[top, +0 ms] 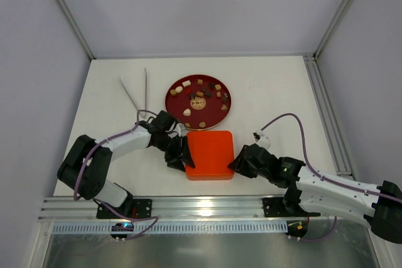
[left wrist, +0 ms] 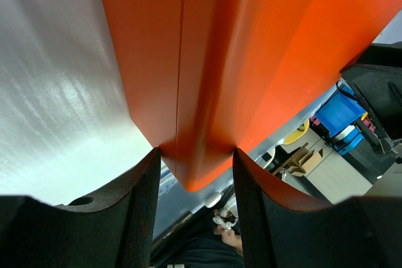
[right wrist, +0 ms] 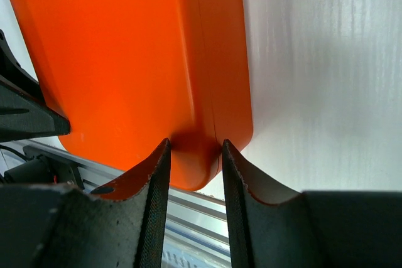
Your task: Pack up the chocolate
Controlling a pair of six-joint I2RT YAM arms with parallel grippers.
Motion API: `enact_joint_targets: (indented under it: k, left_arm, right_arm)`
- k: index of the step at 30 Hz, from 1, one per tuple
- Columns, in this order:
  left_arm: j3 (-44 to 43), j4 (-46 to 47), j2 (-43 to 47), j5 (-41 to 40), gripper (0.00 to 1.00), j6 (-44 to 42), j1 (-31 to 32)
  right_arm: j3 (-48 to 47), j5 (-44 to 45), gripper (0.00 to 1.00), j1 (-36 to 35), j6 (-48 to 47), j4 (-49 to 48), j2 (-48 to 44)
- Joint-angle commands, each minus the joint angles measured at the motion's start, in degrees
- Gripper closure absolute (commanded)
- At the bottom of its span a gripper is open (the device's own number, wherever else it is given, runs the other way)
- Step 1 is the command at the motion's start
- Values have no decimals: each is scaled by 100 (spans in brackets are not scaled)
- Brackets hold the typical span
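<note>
Left gripper (left wrist: 195,155) pinches the near-left corner of the closed orange-red box (left wrist: 251,61), and the right gripper (right wrist: 195,145) clamps its near-right corner, both narrowed onto it. Chocolate (top: 187,112) lies loose on a round dark-red plate (top: 168,100) just behind the box.

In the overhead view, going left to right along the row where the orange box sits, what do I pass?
Left pincer → orange box → right pincer. Each pincer is closed on its own side of the box.
</note>
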State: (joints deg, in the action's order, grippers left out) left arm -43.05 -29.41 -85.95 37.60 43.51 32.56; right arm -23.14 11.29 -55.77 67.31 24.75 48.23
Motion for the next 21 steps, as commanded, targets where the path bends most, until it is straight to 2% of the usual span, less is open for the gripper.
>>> enact_joint_targets:
  k: [1,6,15,17,21]
  left_arm:
    - [138,163,-369,-975,54,-167,32]
    - [227,225,-343,-904,54,-123,32]
    - [218,207,-177,-825,54,-70,32]
    - [209,225,-132,-816,53,-18,32]
    - [148,277,17,-807,51,96,32]
  right_arm:
    - [661,-444,72,-530,309,962,784]
    - [793,-338,72,-611,468,768,767]
    - [204,75,61,-585,230,1444,451]
    - [222,23,58,-418,21,1401,407]
    - [204,-258,58,353,-577,1207,301]
